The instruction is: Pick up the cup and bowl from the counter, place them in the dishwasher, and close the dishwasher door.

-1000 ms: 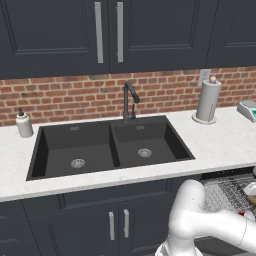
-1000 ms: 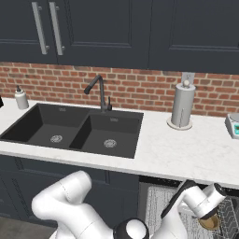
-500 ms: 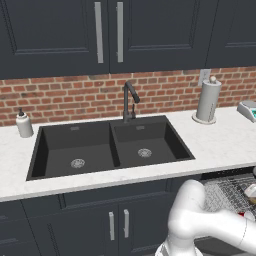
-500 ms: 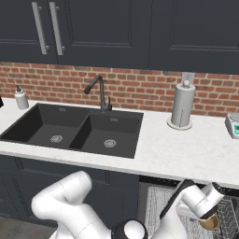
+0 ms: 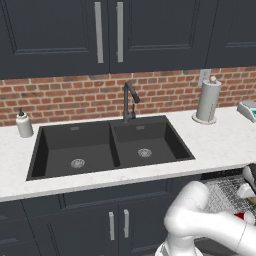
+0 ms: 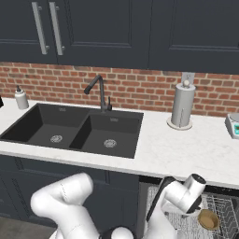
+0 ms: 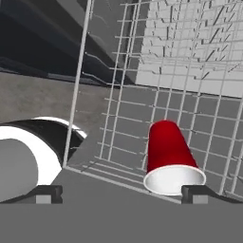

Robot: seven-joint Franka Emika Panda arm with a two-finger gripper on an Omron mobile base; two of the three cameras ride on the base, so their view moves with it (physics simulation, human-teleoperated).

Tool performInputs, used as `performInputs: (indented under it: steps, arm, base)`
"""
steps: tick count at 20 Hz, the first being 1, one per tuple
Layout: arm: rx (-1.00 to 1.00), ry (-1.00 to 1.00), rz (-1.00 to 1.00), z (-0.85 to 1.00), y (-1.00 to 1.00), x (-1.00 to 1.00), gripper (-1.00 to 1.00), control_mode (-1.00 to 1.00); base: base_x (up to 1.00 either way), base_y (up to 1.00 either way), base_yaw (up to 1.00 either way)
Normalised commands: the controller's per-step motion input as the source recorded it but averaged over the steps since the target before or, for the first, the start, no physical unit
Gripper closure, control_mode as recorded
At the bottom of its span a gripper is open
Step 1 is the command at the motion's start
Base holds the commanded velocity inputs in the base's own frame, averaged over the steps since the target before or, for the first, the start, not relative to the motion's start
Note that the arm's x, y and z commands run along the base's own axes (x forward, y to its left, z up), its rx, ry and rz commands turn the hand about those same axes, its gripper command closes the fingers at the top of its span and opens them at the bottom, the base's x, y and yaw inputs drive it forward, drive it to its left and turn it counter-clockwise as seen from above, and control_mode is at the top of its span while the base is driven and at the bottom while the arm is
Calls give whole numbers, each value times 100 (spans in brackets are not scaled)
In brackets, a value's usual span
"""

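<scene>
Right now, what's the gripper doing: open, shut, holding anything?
Gripper: open and holding nothing; the fingers stand wide apart over the dishwasher rack, and the red cup sits in the rack beyond them.

No readable text anywhere in the kitchen.

The cup (image 7: 170,154) is plain red with no print, the soap bottle (image 5: 23,123) and paper-towel roll (image 5: 208,100) carry no label that can be made out, and the small device (image 5: 248,109) at the end of the counter (image 5: 220,140) is too small to show any figures. The wall outlet (image 6: 187,77), the cabinet doors (image 5: 60,35) and the dishwasher rack (image 7: 190,71) bear no markings either.
</scene>
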Motion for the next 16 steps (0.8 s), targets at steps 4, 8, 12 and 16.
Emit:
performInputs:
  steps: [4, 8, 12, 16]
  arm:
    - [0, 15, 1, 10, -2, 9, -100, -100]
    - [-12, -3, 1, 93, -4, -17, -100, -100]
    - [-19, -4, 0, 98, -11, -53, -100, -100]
    - [-20, -17, 0, 83, -6, -88, -100, -100]
  base:
    - [0, 0, 0]
    - [0, 0, 0]
    - [0, 0, 0]
    - [0, 0, 0]
